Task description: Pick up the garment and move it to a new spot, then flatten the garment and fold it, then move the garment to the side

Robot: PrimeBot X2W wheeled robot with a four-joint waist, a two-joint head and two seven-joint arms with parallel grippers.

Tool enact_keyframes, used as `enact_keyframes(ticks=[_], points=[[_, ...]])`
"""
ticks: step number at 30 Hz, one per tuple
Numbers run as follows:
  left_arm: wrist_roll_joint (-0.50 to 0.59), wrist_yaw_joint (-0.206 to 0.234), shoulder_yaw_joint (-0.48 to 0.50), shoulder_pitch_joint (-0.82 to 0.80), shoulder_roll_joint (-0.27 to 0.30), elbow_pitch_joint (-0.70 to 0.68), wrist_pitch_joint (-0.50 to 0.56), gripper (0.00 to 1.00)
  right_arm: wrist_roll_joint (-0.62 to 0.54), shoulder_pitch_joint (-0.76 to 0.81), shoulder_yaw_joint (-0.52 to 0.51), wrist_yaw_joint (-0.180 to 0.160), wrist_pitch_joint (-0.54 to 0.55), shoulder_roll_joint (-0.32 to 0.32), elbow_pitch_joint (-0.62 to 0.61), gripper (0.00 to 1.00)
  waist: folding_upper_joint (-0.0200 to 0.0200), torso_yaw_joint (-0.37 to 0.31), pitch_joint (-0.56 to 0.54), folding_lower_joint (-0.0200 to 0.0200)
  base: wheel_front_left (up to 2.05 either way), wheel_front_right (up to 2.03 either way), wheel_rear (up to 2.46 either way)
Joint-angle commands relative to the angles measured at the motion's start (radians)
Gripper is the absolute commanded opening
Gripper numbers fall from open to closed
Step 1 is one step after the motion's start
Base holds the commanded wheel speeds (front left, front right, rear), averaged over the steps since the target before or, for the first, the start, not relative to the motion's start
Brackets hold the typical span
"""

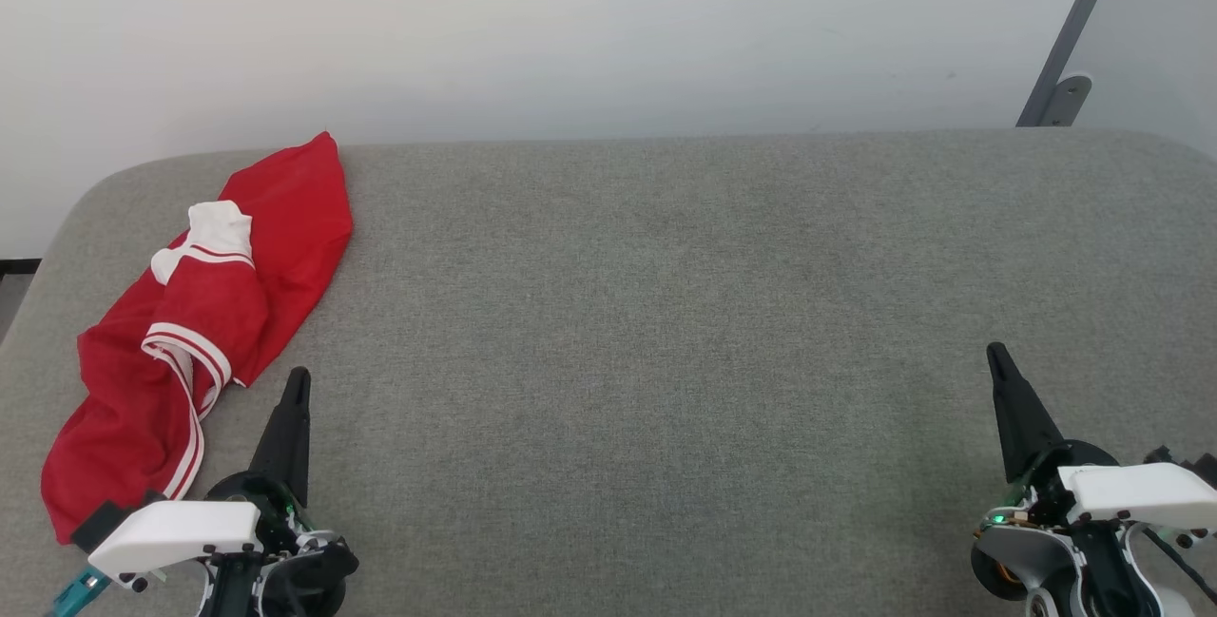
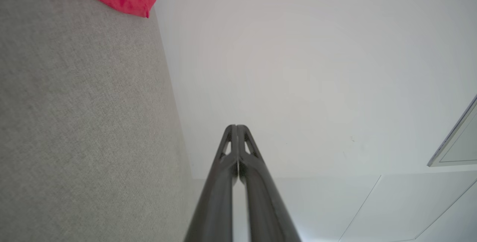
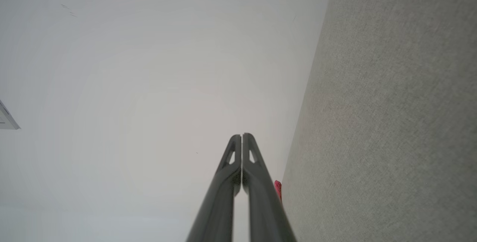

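— Across the lower part of the head view, what is the largest thing in front of you?

— A broad padded surface covered in grey woven fabric (image 1: 666, 313), rounded at its far corners and set against a plain white wall (image 1: 570, 28). Most of it is bare, which I judge leaves you room to spread and fold.

— Where is the clothing?

— The soft bright red fabric garment with white cuffs and thin red-and-white striped trim (image 1: 190, 341) lies at the surface's left end. It is a long crumpled heap running from the back edge toward you. It is bunched over itself, so no clean hem shows. You will probably need to carry it toward the middle before flattening.

— And your grippers?

— Your left gripper (image 1: 299, 379) has its two long dark fingers pressed together on nothing. Its tips sit just beside the heap's right edge, not touching the cloth. It is the nearer one, so it seems suited to the first pick once opened. Your right gripper (image 1: 995, 353), also clenched and empty, sits well apart at the lower right, over bare fabric.
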Motion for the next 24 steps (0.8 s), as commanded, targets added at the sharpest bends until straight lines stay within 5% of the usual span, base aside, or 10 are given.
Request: enact_keyframes(ticks=[1, 4, 5, 24], points=[[0.002, 0.002, 0.000, -0.013, 0.002, -0.001, 0.001, 0.00, 0.004, -0.003, 0.000, 0.000, -0.001, 0.001, 0.002, 0.00, 0.0000, 0.000, 0.000, 0.0000, 0.00, 0.00, 0.00], [0.002, 0.002, 0.000, -0.013, 0.002, -0.001, 0.001, 0.00, 0.004, -0.003, 0.000, 0.000, -0.001, 0.001, 0.002, 0.00, 0.0000, 0.000, 0.000, 0.0000, 0.00, 0.00, 0.00], [0.002, 0.002, 0.000, -0.013, 0.002, -0.001, 0.001, 1.00, 0.004, -0.003, 0.000, 0.000, -0.001, 0.001, 0.001, 1.00, 0.0000, 0.000, 0.000, 0.0000, 0.00, 0.00, 0.00], [0.146, 0.000, -0.019, -0.017, 0.036, 0.035, -0.075, 1.00, -0.095, -0.064, 0.046, 0.000, -0.061, -0.048, 0.059, 1.00, 0.0000, 0.003, 0.001, 0.0000, 0.00, 0.00, 0.00]])
